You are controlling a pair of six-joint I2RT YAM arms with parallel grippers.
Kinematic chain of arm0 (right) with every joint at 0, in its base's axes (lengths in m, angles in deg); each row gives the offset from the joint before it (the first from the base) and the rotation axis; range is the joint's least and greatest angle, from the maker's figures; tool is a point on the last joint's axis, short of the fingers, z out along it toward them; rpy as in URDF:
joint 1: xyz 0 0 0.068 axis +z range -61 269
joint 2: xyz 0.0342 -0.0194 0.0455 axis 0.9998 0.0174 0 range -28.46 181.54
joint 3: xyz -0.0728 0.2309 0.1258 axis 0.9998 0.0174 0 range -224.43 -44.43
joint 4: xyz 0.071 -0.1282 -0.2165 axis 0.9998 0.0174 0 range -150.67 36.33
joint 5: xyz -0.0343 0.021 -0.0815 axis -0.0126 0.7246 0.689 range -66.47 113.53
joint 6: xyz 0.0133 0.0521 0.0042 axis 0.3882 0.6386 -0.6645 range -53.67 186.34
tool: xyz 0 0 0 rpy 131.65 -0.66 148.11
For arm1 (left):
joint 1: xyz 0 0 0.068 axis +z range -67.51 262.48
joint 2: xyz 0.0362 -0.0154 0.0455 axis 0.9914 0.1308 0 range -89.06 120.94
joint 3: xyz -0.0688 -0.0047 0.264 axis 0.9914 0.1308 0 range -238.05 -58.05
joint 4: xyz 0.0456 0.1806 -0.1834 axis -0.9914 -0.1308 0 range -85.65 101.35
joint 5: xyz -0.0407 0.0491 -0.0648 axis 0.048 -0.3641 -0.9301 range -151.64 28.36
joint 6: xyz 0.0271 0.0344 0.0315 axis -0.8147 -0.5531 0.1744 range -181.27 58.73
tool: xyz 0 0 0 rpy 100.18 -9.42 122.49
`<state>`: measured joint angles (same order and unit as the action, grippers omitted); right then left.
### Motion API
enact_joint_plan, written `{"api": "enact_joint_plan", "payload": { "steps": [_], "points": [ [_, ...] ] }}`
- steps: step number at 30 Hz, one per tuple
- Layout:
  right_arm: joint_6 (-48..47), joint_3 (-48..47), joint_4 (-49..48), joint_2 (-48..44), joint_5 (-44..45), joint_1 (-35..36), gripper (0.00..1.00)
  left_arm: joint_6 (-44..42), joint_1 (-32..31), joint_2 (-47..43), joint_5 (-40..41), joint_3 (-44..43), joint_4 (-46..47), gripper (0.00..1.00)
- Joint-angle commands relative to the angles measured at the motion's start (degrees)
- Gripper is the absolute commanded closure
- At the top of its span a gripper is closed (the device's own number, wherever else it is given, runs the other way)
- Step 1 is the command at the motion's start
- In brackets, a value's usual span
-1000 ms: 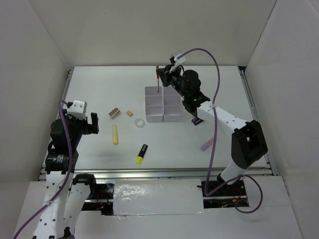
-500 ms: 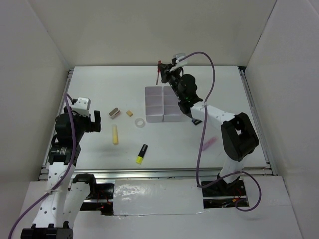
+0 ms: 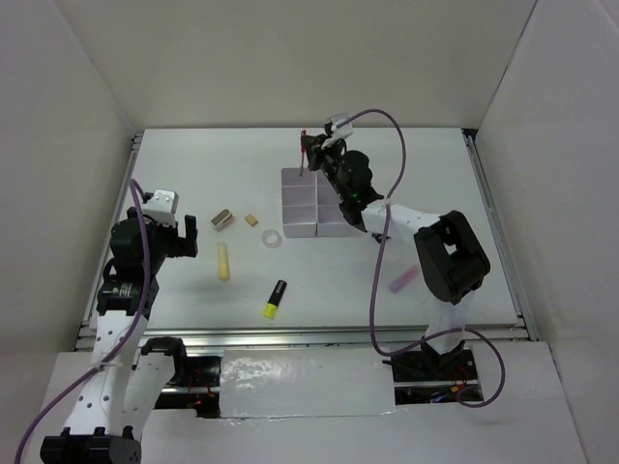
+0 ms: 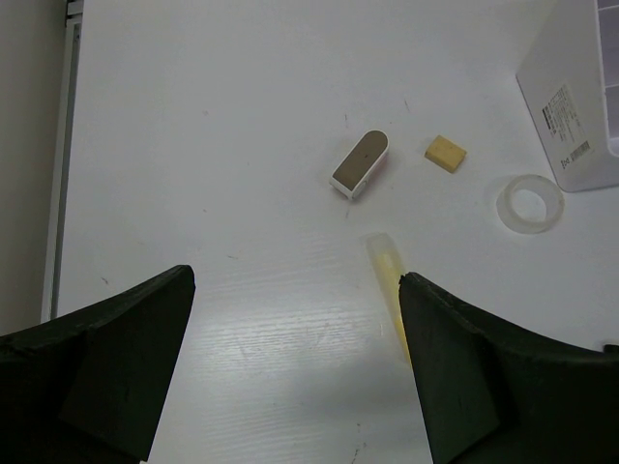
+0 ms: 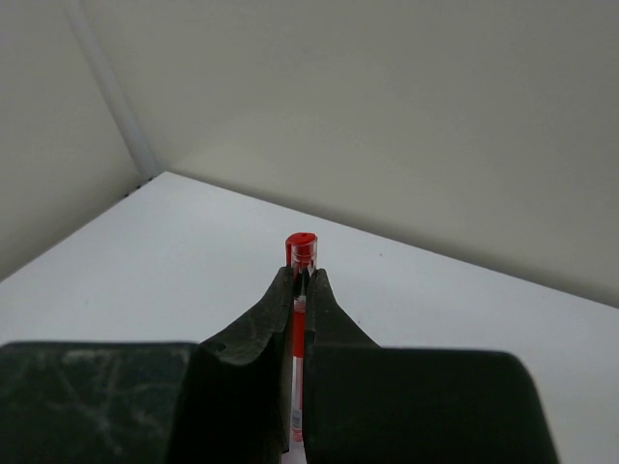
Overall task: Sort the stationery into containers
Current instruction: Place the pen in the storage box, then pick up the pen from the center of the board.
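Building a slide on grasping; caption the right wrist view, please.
Right gripper, jaws shut on a red pen, its cap end protruding, white table beyond.

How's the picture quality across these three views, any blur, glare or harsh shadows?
Top external: even, soft light, only faint shadows on the white table. Left wrist: tan eraser and tape ring crisp, pale yellow stick washed out against the table, dark left fingers nearly featureless. Right wrist: red pen sharp between the right fingers, wall behind plain.

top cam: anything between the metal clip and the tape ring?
Yes, the tan eraser sits between the metal clip and the clear tape ring, touching neither. Both the top and left wrist views show it.
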<state>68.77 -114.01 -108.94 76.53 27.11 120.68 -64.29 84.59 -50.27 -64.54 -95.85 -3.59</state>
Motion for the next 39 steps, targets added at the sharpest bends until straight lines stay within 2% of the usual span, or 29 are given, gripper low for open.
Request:
{"api": "enact_joint_plan", "payload": {
  "steps": [1, 3, 6, 8, 9, 13, 17, 20, 23, 24, 27, 30, 31, 33, 34, 35, 39],
  "points": [
    [-1.0, 1.5, -5.2, 1.3, -0.6, 0.5, 0.99, -1.0, 0.2, 0.5, 0.2, -0.6, 2.7, 0.01],
    [-1.3, 2.2, -5.7, 1.9, -0.8, 0.6, 0.97, -1.0, 0.1, 1.1, 0.1, -0.9, 2.7, 0.01],
    [-1.8, 2.7, -6.3, 2.7, -0.8, 0.8, 0.83, -1.2, 0.1, 1.8, 0.0, -1.1, 2.8, 0.01],
    [-1.8, 2.5, -6.0, 3.1, -0.8, 0.8, 0.65, -1.2, 0.3, 2.2, 0.1, -1.2, 3.2, 0.01],
    [-1.7, 2.3, -4.7, 3.1, -0.6, 0.9, 0.51, -1.4, 0.3, 2.3, 0.0, -1.4, 3.1, 0.01],
    [-1.3, 1.6, -1.9, 2.4, 0.0, 1.1, 0.43, -1.6, 0.1, 2.6, 0.2, -1.7, 3.2, 0.01],
    [2.1, -1.1, 5.2, -2.7, 1.9, 0.9, 0.42, -1.6, 0.2, 2.6, 0.3, -2.1, 3.6, 0.01],
    [8.0, -6.3, 18.8, -9.2, 4.0, -0.7, 0.46, -2.0, 0.2, 3.1, 0.0, -3.0, 3.1, 0.01],
    [17.4, -13.5, 43.8, -13.9, -0.6, -6.6, 0.53, -2.3, 0.2, 4.0, 0.2, -3.8, 2.4, 0.01],
    [18.6, -15.0, 47.8, -14.5, -2.3, -10.7, 0.54, -2.3, 0.2, 4.3, 0.4, -3.8, 2.4, 0.01],
    [19.3, -18.6, 64.0, -15.7, -7.7, -17.2, 0.57, -1.6, 0.1, 5.2, 1.6, -4.3, 2.7, 0.02],
    [17.5, -19.4, 75.5, -13.7, -14.3, -25.4, 0.61, -0.9, 0.2, 6.1, 2.3, -4.5, 3.8, 0.02],
    [17.0, -19.5, 77.8, -11.4, -15.9, -29.0, 0.61, -0.5, 0.1, 6.5, 2.3, -4.4, 4.1, 0.01],
    [15.6, -20.2, 84.4, -8.2, -19.5, -31.2, 0.62, -0.1, 0.1, 7.1, 2.5, -4.5, 4.7, 0.01],
    [13.8, -22.2, 86.7, -3.8, -21.4, -34.7, 0.63, 0.0, 0.1, 7.5, 2.5, -4.8, 4.6, 0.01],
    [13.3, -23.7, 91.7, -1.3, -22.3, -35.6, 0.65, 0.2, 0.1, 7.9, 2.5, -5.0, 4.5, 0.01],
    [11.0, -31.0, 98.9, 10.3, -23.8, -38.3, 0.65, 0.2, -0.1, 8.8, 2.5, -5.5, 3.8, 0.01]
  ]
}}
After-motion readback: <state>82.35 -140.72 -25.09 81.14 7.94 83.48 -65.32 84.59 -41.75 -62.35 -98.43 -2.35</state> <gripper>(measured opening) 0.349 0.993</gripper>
